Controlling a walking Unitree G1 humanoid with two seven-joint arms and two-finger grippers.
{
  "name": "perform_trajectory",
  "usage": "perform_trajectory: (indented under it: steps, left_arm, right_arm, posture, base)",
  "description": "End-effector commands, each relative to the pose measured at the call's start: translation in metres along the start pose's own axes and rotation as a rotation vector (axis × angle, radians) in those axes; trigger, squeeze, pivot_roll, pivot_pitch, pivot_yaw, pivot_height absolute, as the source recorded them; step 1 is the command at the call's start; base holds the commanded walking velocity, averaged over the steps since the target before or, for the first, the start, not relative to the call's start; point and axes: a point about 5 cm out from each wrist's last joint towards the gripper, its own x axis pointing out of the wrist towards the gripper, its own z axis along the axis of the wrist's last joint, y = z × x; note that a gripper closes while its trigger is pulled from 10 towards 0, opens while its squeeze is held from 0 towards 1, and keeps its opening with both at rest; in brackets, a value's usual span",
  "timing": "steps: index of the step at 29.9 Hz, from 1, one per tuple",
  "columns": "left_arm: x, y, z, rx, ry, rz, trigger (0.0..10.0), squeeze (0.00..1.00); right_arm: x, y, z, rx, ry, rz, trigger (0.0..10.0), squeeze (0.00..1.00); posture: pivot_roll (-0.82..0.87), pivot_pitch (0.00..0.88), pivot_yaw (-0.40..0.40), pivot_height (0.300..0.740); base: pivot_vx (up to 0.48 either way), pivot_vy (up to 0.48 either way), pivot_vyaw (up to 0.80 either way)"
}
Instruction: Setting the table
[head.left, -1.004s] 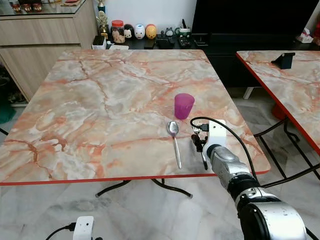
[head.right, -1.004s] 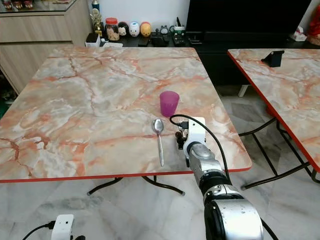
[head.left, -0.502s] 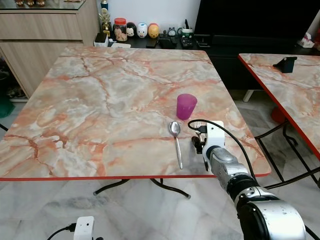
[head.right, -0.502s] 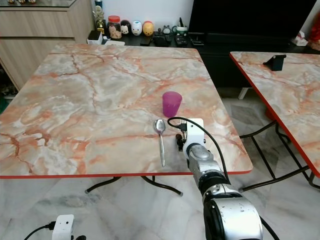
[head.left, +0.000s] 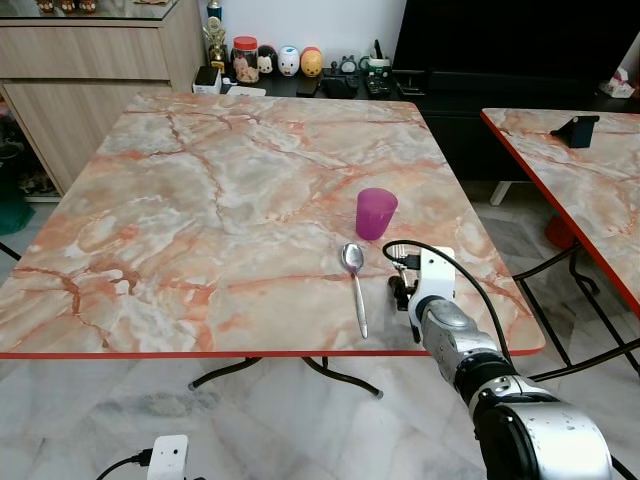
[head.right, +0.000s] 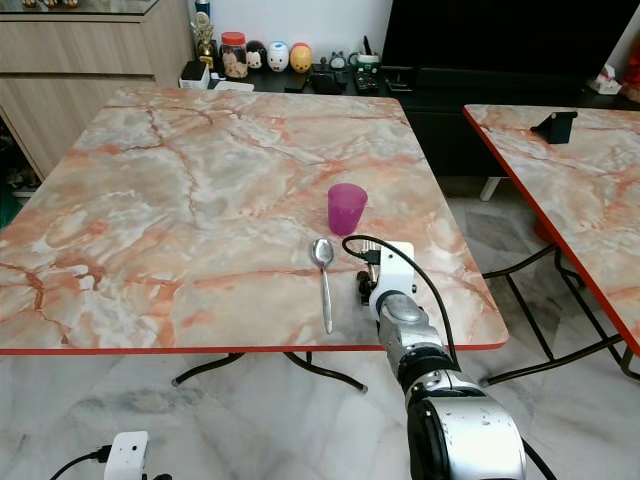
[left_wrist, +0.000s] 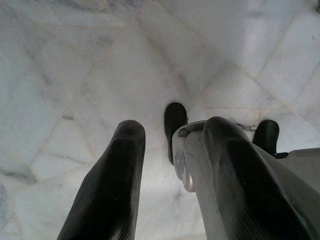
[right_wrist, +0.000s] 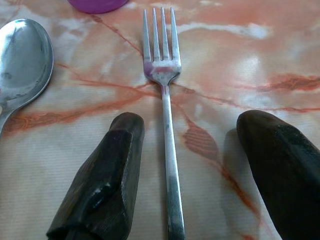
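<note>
My right hand rests low on the tabletop near its right front edge, fingers spread wide with the fork lying loose between them, ungripped. The spoon lies just left of it, the cup just beyond.

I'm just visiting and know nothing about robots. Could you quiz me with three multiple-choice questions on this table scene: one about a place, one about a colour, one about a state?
1. Where does the fork lie?
A. Inside the cup
B. On the table between the right hand's fingers
C. On the floor

2. What colour is the cup?
A. Purple
B. Green
C. White

3. How is the right hand?
A. Shut on the spoon
B. Shut on the fork
C. Open

Answers: B, the fork rests flat on the table between both fingers; A, it looks purple; C, the fingers stand apart, off the handle.
</note>
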Motion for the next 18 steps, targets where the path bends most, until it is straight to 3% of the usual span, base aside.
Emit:
perform_trajectory:
  steps: [1, 3, 4, 5, 6, 18]
  left_arm:
    - [-0.0007, -0.0018, -0.0071, -0.002, 0.028, -0.007, 10.0, 0.00]
    - [-0.0007, -0.0019, -0.0072, -0.004, 0.029, -0.008, 10.0, 0.00]
    - [-0.0007, -0.0022, -0.0073, -0.003, 0.031, -0.010, 10.0, 0.00]
    - [-0.0007, -0.0022, -0.0073, -0.003, 0.031, -0.010, 10.0, 0.00]
    - [-0.0007, -0.0023, -0.0075, -0.004, 0.033, -0.013, 10.0, 0.00]
    - [-0.0005, -0.0037, -0.0073, -0.008, 0.034, -0.020, 10.0, 0.00]
  right_arm:
    - [-0.0011, -0.0095, -0.0152, 0.008, 0.053, -0.032, 10.0, 0.00]
    - [-0.0012, -0.0085, -0.0169, 0.005, 0.056, -0.029, 10.0, 0.00]
    - [-0.0014, -0.0075, -0.0185, -0.003, 0.059, -0.025, 1.8, 0.00]
    - [-0.0014, -0.0075, -0.0185, -0.003, 0.059, -0.025, 1.8, 0.00]
    - [-0.0016, -0.0062, -0.0208, -0.006, 0.066, -0.017, 0.0, 0.00]
    - [-0.0020, -0.0070, -0.0238, -0.007, 0.075, -0.019, 0.0, 0.00]
  posture:
    - [0.05, 0.000, -0.083, 0.740]
    - [0.05, 0.000, -0.084, 0.740]
    - [0.05, 0.000, -0.085, 0.740]
    - [0.05, 0.000, -0.085, 0.740]
    - [0.05, 0.000, -0.085, 0.740]
    - [0.05, 0.000, -0.087, 0.740]
  base:
    - [0.000, 0.000, 0.00]
    - [0.000, 0.000, 0.00]
    - [0.000, 0.000, 0.00]
    - [0.000, 0.000, 0.00]
    - [0.000, 0.000, 0.00]
    - [0.000, 0.000, 0.00]
